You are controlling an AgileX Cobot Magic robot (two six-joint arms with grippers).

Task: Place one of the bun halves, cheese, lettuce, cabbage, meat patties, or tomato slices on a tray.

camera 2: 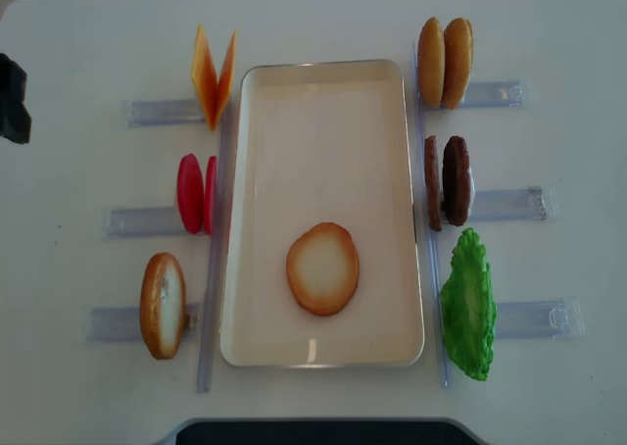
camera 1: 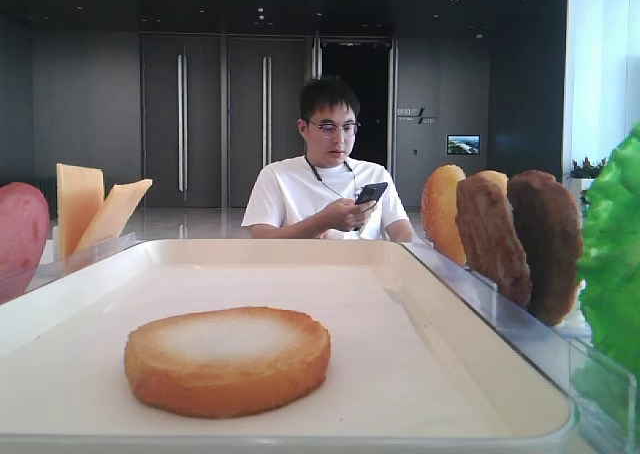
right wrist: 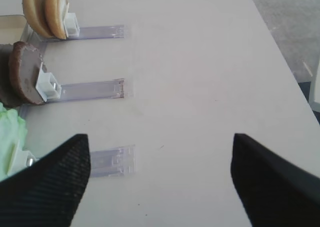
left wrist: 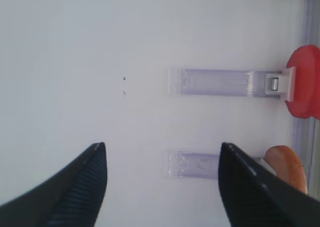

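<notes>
Seen from overhead, going left to right: the left holders carry the cheese (camera 2: pixel 213 75) at about ten o'clock from the tray's middle, standing on edge in a V; the tomato slices (camera 2: pixel 195 193) at nine o'clock, upright side by side; and one bun half (camera 2: pixel 163 305) at eight o'clock, standing on edge.

The tray (camera 2: pixel 323 92) lies in the middle of the white table (camera 2: pixel 78 43), long side running twelve to six. A second bun half (camera 2: pixel 322 269) lies flat inside it, pale face up, toward six o'clock and clear of the rim.

Right of the tray, two more bun halves (camera 2: pixel 445 62) stand together at one o'clock, the meat patties (camera 2: pixel 447 181) at three o'clock, and the lettuce (camera 2: pixel 469 304) at four o'clock.

The left gripper (left wrist: pixel 162 159) hangs over bare table with its jaws spread wide and nothing between them. The right gripper (right wrist: pixel 160 154) is likewise spread apart and empty, the holders at its ten o'clock.

In the low front view a man (camera 1: pixel 325 174) sits beyond the tray, looking at a phone (camera 1: pixel 371 192).
</notes>
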